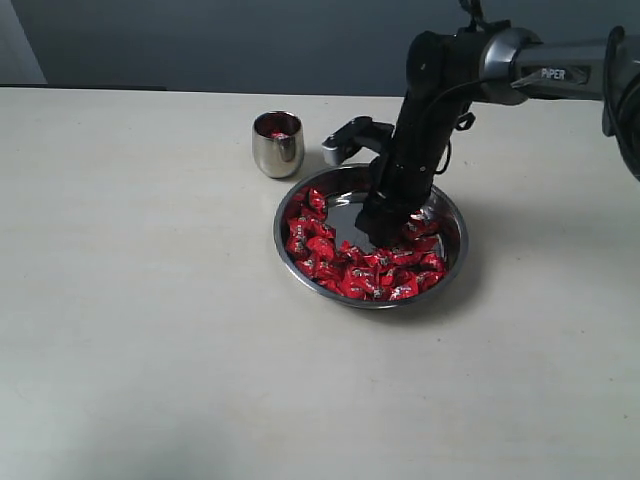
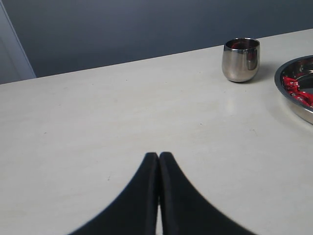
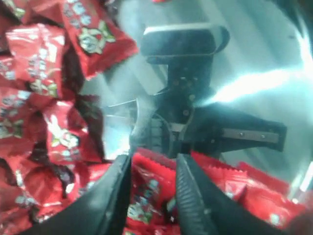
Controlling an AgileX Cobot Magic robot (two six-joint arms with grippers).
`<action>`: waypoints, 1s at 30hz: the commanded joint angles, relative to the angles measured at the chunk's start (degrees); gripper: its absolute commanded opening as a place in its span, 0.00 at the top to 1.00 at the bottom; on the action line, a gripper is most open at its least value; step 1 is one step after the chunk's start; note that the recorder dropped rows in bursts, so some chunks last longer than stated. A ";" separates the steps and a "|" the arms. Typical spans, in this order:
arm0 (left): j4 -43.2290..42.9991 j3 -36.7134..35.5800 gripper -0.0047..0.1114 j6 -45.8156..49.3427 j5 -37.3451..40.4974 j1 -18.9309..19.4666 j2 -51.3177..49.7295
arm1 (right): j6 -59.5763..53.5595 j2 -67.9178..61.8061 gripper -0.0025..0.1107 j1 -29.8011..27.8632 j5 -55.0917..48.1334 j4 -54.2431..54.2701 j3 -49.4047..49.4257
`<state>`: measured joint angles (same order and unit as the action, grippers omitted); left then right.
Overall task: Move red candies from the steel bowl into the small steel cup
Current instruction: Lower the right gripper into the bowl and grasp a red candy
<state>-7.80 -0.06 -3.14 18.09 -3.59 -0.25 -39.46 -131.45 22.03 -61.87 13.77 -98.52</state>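
Candies (image 1: 360, 270) in steel bowl (image 1: 455, 215) and cup (image 1: 277, 155)

Your pale table (image 1: 150, 330) carries the steel bowl (image 1: 345, 210) and, near it, the small steel cup (image 1: 277, 150).

Bench (image 1: 150, 340): broad flat top, off-white to cream, matte; a few tiny dark flecks visible in left wrist view; fills most of exterior view.
Wall (image 1: 200, 40): plain, dark blue-grey; stands behind far edge of bench.
Pale panel (image 1: 18, 45): whitish upright strip with slanted edge, at far left corner against wall; nature unclear.
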 commanded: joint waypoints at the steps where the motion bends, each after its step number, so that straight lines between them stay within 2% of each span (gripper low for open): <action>1: 0.02 0.06 0.96 -0.32 -0.41 -0.60 0.25 | 2.09 1.87 0.70 -4.69 1.27 0.58 0.07; 8: 0.02 0.06 0.96 -0.32 -0.41 -0.60 0.25 | 1.57 3.00 0.70 -9.10 0.52 5.35 0.07; 13: 0.02 0.06 0.96 -0.32 -0.41 -0.60 0.25 | -2.32 3.00 0.70 -9.23 -1.69 9.10 0.07; 21: 0.02 0.06 0.96 -0.32 -0.41 -0.60 0.25 | -2.51 3.00 0.70 -9.23 -4.28 8.67 0.07; 26: 0.02 0.06 0.96 -0.32 -0.41 -0.60 0.25 | -2.51 2.65 0.55 -9.23 -4.59 8.43 0.07; 30: 0.02 0.06 0.96 -0.32 -0.41 -0.60 0.25 | -2.51 1.51 0.55 -9.23 -4.05 8.21 0.07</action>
<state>-7.80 -0.06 -3.14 18.09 -3.59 -0.25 -41.49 -129.11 13.12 -66.24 22.41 -98.52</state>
